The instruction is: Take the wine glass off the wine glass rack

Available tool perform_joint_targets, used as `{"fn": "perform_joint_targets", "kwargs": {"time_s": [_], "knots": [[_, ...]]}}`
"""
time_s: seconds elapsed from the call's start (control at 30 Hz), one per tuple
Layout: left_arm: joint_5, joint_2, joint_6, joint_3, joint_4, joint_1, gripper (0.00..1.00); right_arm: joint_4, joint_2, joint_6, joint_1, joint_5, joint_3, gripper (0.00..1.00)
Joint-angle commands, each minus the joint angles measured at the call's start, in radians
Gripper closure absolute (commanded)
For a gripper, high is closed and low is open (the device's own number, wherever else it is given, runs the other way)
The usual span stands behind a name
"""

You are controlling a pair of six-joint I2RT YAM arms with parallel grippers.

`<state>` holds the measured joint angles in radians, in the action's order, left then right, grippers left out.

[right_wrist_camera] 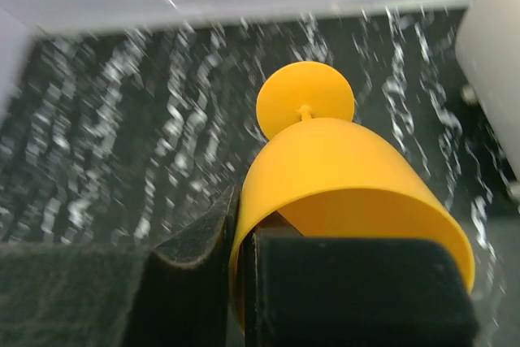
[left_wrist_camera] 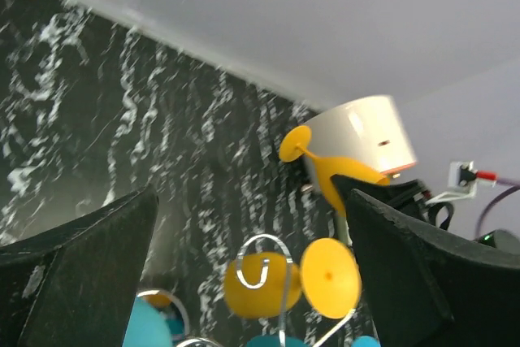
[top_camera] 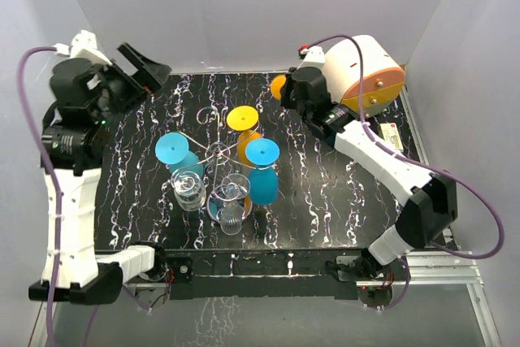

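Observation:
The silver wire wine glass rack (top_camera: 218, 152) stands mid-table, with a yellow glass (top_camera: 242, 119), two blue glasses (top_camera: 262, 152) and two clear glasses (top_camera: 189, 189) hanging on it. My right gripper (top_camera: 291, 93) is behind the rack at the far right, shut on the rim of another yellow wine glass (top_camera: 279, 87). In the right wrist view, one finger is inside the bowl (right_wrist_camera: 341, 176) and one outside, and the glass's foot points away. My left gripper (top_camera: 140, 71) is open and empty, raised at the far left. Its view shows a rack curl (left_wrist_camera: 264, 270) between the fingers and the held glass (left_wrist_camera: 321, 170) beyond.
A large white cylinder with an orange end (top_camera: 370, 75) lies at the back right, close behind my right wrist; it also shows in the left wrist view (left_wrist_camera: 361, 132). Grey walls enclose the black marbled table (top_camera: 341, 193) on three sides.

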<state>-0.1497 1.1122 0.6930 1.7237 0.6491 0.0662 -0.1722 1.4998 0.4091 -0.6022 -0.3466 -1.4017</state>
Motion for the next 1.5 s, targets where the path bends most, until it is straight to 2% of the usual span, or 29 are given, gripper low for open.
{"fn": "perform_joint_targets", "kwargs": {"time_s": [0.0, 0.2, 0.27, 0.33, 0.47, 0.53, 0.6, 0.7, 0.87, 0.97, 1.07, 1.13, 1.27, 1.37, 1.47], "knots": [[0.112, 0.047, -0.144, 0.081, 0.172, 0.059, 0.01, -0.331, 0.088, 0.011, 0.000, -0.065, -0.161, 1.00], [0.172, 0.141, -0.189, 0.367, 0.355, 0.060, 0.01, -0.699, 0.232, 0.138, 0.009, -0.056, -0.370, 1.00], [0.184, 0.129, -0.159, 0.366, 0.389, 0.059, 0.01, -0.773, 0.235, 0.169, 0.012, -0.062, -0.386, 1.00], [0.185, 0.093, -0.108, 0.324, 0.405, 0.060, 0.01, -0.771, 0.219, 0.153, 0.028, -0.023, -0.341, 1.00], [0.069, -0.011, -0.029, 0.216, 0.359, 0.059, 0.01, -0.805, 0.212, 0.081, 0.117, 0.107, -0.303, 1.00], [-0.004, -0.019, -0.012, 0.258, 0.391, 0.059, 0.01, -0.910, 0.275, -0.004, 0.156, 0.157, -0.381, 1.00], [-0.087, -0.016, -0.010, 0.301, 0.402, 0.059, 0.01, -1.006, 0.324, -0.051, 0.167, 0.090, -0.512, 1.00], [-0.160, 0.007, 0.012, 0.376, 0.461, 0.060, 0.01, -0.984, 0.347, -0.129, 0.186, 0.088, -0.541, 1.00], [-0.252, -0.021, 0.020, 0.349, 0.485, 0.060, 0.02, -0.948, 0.396, -0.143, 0.212, 0.261, -0.593, 1.00], [-0.224, -0.005, -0.018, 0.444, 0.501, 0.059, 0.01, -0.993, 0.458, -0.139, 0.213, 0.311, -0.648, 1.00], [-0.225, 0.053, -0.044, 0.545, 0.557, 0.060, 0.01, -0.948, 0.458, -0.149, 0.214, 0.297, -0.609, 1.00], [-0.246, 0.072, -0.044, 0.530, 0.582, 0.059, 0.02, -0.936, 0.469, -0.154, 0.216, 0.282, -0.593, 1.00], [-0.259, 0.016, -0.024, 0.383, 0.497, 0.060, 0.03, -0.898, 0.488, -0.152, 0.216, 0.270, -0.567, 1.00], [-0.223, 0.022, -0.043, 0.409, 0.501, 0.058, 0.01, -0.889, 0.504, -0.161, 0.216, 0.241, -0.579, 1.00], [-0.179, 0.060, -0.084, 0.459, 0.571, 0.059, 0.01, -0.896, 0.521, -0.174, 0.216, 0.237, -0.589, 0.98]]}}
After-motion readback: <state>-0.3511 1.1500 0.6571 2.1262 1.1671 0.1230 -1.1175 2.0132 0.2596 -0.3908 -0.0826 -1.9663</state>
